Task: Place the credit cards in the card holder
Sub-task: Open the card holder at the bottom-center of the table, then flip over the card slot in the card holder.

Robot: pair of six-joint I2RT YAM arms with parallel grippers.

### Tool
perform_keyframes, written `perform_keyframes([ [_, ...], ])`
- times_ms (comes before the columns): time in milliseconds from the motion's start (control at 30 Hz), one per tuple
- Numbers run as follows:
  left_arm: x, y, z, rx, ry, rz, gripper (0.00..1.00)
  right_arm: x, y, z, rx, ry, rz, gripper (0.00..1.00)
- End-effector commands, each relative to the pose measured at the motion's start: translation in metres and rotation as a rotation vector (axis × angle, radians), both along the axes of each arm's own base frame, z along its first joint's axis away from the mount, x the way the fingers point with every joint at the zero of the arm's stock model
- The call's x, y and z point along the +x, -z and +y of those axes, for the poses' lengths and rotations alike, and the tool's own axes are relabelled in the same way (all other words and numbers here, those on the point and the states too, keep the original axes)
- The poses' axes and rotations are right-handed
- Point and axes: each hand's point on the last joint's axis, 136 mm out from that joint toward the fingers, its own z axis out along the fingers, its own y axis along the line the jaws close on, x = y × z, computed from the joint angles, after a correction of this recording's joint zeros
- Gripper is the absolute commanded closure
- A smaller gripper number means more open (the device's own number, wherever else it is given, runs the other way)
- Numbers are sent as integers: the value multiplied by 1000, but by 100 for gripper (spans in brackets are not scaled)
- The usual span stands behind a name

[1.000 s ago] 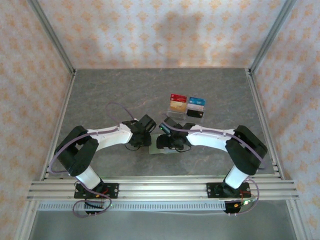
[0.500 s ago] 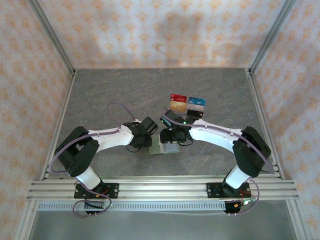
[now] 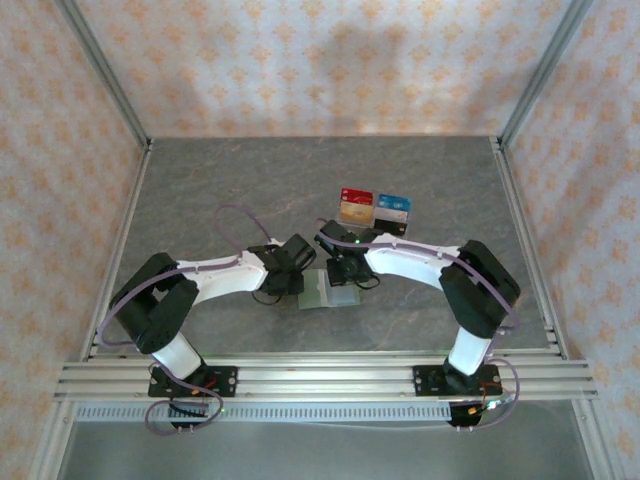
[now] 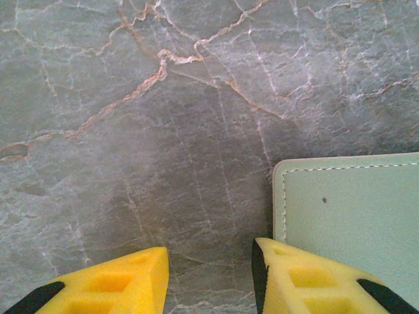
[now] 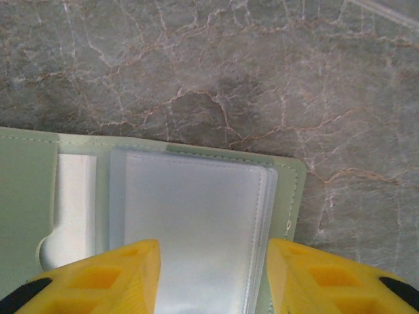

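Note:
The card holder (image 3: 328,292) lies open and flat on the table, sage green with clear inner sleeves (image 5: 196,222) and a pale pocket. My right gripper (image 5: 213,278) hovers open over the sleeves, its yellow fingers (image 5: 98,284) apart with nothing between them; from above it (image 3: 345,282) is at the holder's far edge. My left gripper (image 4: 209,281) is open over bare table, one finger (image 4: 308,281) overlapping the holder's green corner (image 4: 353,209); from above it (image 3: 297,282) sits at the holder's left side. The credit cards (image 3: 375,210), red, gold, blue, pale and black, rest in a clear tray behind.
The clear tray (image 3: 331,215) stands just beyond the right wrist. Grey marble tabletop (image 3: 220,190) stretches free at the left and back. Metal frame posts (image 3: 100,70) and patterned walls close in the sides, with a rail (image 3: 320,378) at the near edge.
My right gripper has drawn back toward the far edge of the holder and its jaws have narrowed. The open holder now shows more fully. The left arm has barely moved.

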Motion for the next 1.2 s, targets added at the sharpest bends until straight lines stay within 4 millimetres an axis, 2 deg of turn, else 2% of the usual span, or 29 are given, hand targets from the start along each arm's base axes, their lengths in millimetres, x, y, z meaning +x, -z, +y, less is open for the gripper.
perform_keyframes([
  [0,-13,15,0,19,23,47,61,11,-21,-3,4,4,-74,53],
  [400,-13,16,0,19,23,47,61,10,-2,14,26,-36,-10,55],
  [633,-13,15,-1,17,22,49,61,12,15,9,-25,-35,6,55],
  [867,-13,14,-1,15,24,45,61,4,34,0,-55,-17,35,57],
  [1000,-13,15,-1,18,26,48,61,-2,39,-4,-54,-7,51,63],
  [1167,-13,15,-2,18,31,49,61,-4,31,-5,-36,0,40,74],
])
